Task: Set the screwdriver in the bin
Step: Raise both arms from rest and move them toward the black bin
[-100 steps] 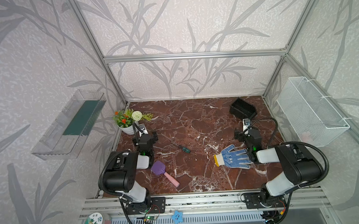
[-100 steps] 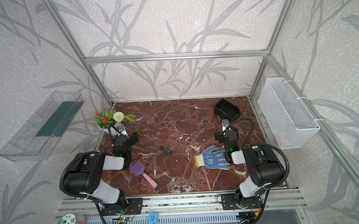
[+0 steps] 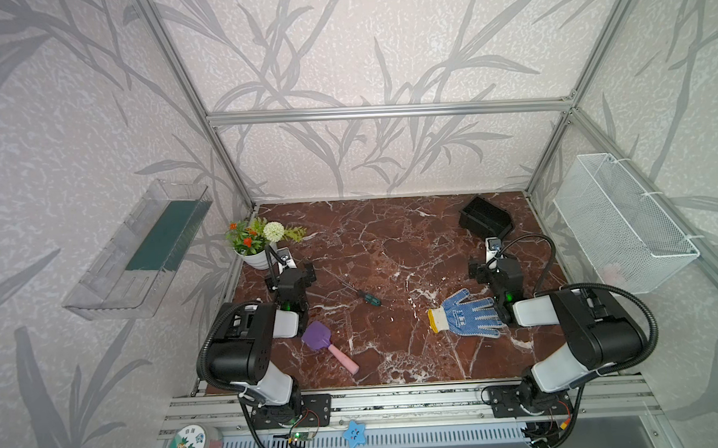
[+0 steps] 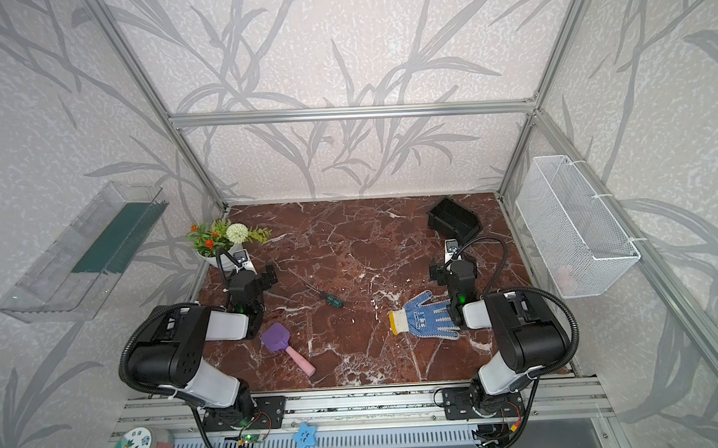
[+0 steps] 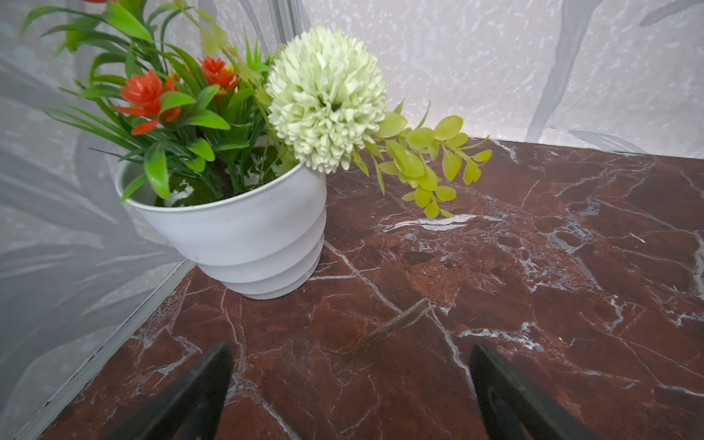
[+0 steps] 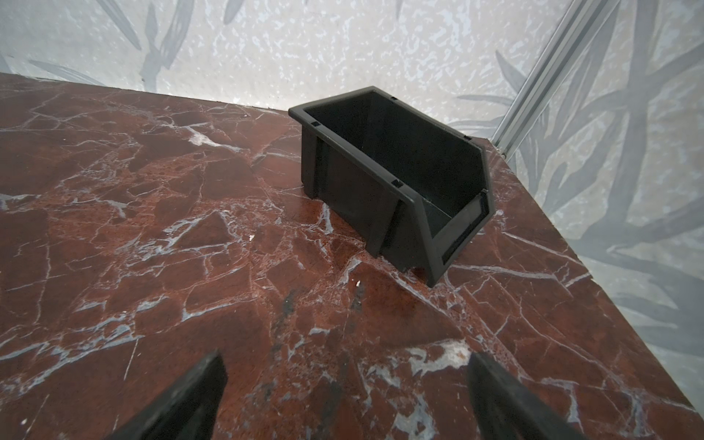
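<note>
Screwdriver: the screwdriver [image 3: 358,292] [image 4: 324,295] lies flat on the counter [image 3: 391,248] [image 4: 350,242] in both top views, left of the middle, teal-and-black handle toward the front and thin shaft pointing back and to the left; nothing touches it
Bin: the black bin [image 3: 485,220] [image 4: 453,221] [image 6: 392,183] stands upright in the back right corner of the counter, well apart from the screwdriver; in the right wrist view its inside looks bare and its cut-away front faces the right-hand wall
Left gripper: the left gripper [image 3: 307,275] [image 4: 269,276] [image 5: 350,396] hovers low near the left edge of the counter, just in front of the flower pot; its fingers [image 5: 198,392] are spread apart with only bare counter between them, grasping nothing
Right gripper: the right gripper [image 3: 478,271] [image 4: 438,271] [image 6: 343,400] sits in front of the bin, apart from it; its fingers [image 6: 503,396] are released wide over bare marble, holding nothing
Flower pot: the white ribbed pot [image 3: 255,258] [image 4: 219,258] [image 5: 244,236] of artificial flowers stands in the back left corner
Glove: the blue-dotted work glove [image 3: 467,315] [image 4: 428,318] with a yellow cuff lies flat beside the right arm, cuff toward the middle
Toy shovel: the purple-headed, pink-handled shovel [image 3: 327,345] [image 4: 285,347] lies near the front left, in front of the screwdriver and apart from it
Wire basket: the white mesh basket [image 3: 624,226] [image 4: 574,228] hangs on the right wall
Clear tray: the transparent tray [image 3: 138,251] [image 4: 79,254] hangs on the left wall
</note>
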Available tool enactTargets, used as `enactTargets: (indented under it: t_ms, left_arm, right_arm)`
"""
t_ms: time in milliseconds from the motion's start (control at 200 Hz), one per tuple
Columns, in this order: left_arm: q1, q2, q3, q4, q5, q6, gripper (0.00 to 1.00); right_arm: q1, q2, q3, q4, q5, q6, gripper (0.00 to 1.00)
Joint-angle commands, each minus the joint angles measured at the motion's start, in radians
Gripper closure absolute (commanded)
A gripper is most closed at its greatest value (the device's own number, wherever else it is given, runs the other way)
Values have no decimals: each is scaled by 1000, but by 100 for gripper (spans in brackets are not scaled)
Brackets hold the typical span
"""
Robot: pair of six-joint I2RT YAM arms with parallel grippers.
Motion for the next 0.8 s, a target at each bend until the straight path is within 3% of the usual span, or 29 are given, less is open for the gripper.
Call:
enactTargets:
  t_ms: [0, 655, 685, 795]
  left_arm:
    - [6, 3, 1, 12, -11, 5, 1]
    - [-1, 2, -4, 26, -42, 7, 1]
    - [-15, -7, -5, 19, -89, 4, 1]
    - [-30, -37, -41, 59, -69, 26, 1]
  right_arm:
    - [-1, 4, -4, 31, -2, -7, 1]
    - [0, -2, -8, 40, 9, -7, 1]
    - [5, -25, -14, 35, 29, -8, 1]
    - [11, -220, 9, -177, 81, 10, 1]
